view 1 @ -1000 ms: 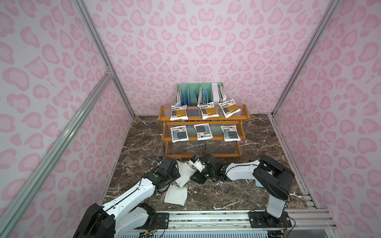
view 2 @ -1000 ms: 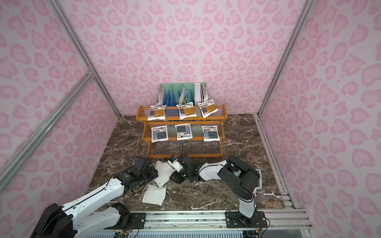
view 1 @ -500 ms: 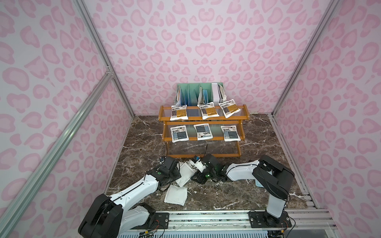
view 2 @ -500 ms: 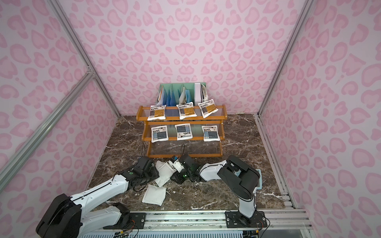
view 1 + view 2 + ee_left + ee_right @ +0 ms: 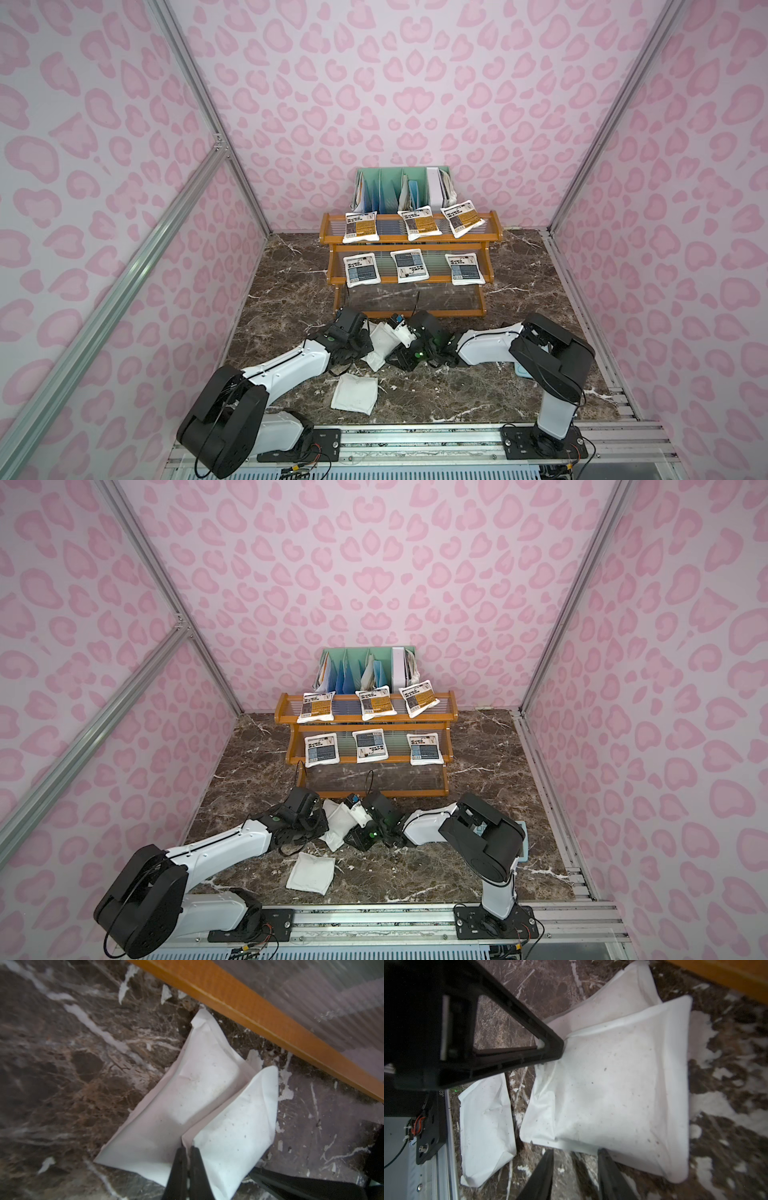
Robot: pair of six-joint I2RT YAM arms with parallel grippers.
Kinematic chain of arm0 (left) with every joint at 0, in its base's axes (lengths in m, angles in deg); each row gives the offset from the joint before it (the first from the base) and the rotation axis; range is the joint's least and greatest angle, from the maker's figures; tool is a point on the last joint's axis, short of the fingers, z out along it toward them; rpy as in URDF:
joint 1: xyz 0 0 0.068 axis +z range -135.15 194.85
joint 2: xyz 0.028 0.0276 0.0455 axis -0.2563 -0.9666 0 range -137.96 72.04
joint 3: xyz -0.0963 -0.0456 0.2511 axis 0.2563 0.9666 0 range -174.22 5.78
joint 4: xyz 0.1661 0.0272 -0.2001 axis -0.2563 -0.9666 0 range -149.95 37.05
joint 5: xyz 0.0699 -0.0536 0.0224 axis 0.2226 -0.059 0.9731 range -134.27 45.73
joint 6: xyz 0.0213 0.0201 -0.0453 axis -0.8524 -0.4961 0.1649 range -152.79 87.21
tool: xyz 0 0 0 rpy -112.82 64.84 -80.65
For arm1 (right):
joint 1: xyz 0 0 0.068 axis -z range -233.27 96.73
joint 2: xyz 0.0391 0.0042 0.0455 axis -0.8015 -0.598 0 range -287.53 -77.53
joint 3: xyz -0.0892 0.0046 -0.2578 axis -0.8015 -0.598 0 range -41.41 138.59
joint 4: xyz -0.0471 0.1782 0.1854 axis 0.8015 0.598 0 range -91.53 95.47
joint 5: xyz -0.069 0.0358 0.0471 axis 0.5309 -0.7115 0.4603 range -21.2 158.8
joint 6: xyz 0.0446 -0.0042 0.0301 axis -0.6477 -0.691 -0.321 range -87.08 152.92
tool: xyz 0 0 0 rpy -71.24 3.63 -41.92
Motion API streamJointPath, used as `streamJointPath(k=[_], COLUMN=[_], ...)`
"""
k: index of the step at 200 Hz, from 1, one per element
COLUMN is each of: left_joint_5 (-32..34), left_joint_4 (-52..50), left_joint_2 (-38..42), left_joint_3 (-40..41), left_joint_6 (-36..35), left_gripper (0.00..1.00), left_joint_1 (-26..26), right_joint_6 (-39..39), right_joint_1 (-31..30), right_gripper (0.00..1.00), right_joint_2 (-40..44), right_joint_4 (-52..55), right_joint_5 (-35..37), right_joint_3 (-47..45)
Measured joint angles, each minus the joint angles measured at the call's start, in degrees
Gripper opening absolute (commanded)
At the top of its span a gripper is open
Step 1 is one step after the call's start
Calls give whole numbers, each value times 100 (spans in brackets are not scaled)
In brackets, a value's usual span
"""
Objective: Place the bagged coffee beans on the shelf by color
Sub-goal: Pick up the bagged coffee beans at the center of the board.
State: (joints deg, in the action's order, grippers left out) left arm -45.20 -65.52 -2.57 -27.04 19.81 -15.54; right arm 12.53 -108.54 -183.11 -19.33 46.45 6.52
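Lighting: we recorded bright, even light and soft shadows; top views bowed at edges; wrist views blurred; shelf (image 5: 249, 1008) tiers hazy.

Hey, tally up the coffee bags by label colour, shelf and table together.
Orange-yellow bags: 3
Blue bags: 3
White-side-up bags, label colour hidden: 3
Total: 9
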Motion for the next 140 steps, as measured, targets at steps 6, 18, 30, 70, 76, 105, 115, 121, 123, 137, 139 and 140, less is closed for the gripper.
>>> streamJointPath(k=[6, 18, 30, 70, 76, 105, 115, 121, 123, 137, 139, 140], left_joint_5=[-26, -70, -92, 424, 581, 1143, 1296, 1362, 1388, 1460, 1464, 1467], left_joint_4=[-59, -247, -459, -1672, -1897, -2691, -2900, -2973, -2997, -3117, -3123, -3126], left_joint_2=[42, 160, 315, 935, 1010, 1311, 1480, 1565, 1611, 1875, 1904, 1921], left_joint_3=[-35, -146, -299, -887, -1003, -1300, -1340, -1344, -1342, -1314, -1307, -1305], left_joint_6=[-4, -46, -131, -450, -498, -645, -667, -671, -680, -741, -741, -743], left_gripper=[0, 0, 0, 0, 0, 0, 0, 0, 0, 0, 0, 0], left_joint_1=[0, 0, -35, -575, -737, -1257, -1390, -1445, -1471, -1556, -1563, -1565], right_joint_6=[0, 0, 0, -46, -48, -103, -111, -157, -175, -243, -256, -258], right_joint_1=[0, 24, 59, 400, 455, 623, 649, 671, 678, 737, 739, 741], right_gripper=[39, 39, 40, 46, 48, 53, 54, 54, 54, 54, 54, 54], right_joint_2=[13, 74, 208, 929, 1038, 1388, 1484, 1545, 1561, 1683, 1694, 1700], right_joint_4=[0, 0, 0, 2, 2, 251, 313, 339, 345, 343, 334, 332], right_joint_5=[0, -2, -48, -243, -280, -409, -492, -560, -581, -765, -789, -800], right_joint_3=[-9, -24, -61, -216, -216, -142, -131, -131, -131, -151, -157, -162])
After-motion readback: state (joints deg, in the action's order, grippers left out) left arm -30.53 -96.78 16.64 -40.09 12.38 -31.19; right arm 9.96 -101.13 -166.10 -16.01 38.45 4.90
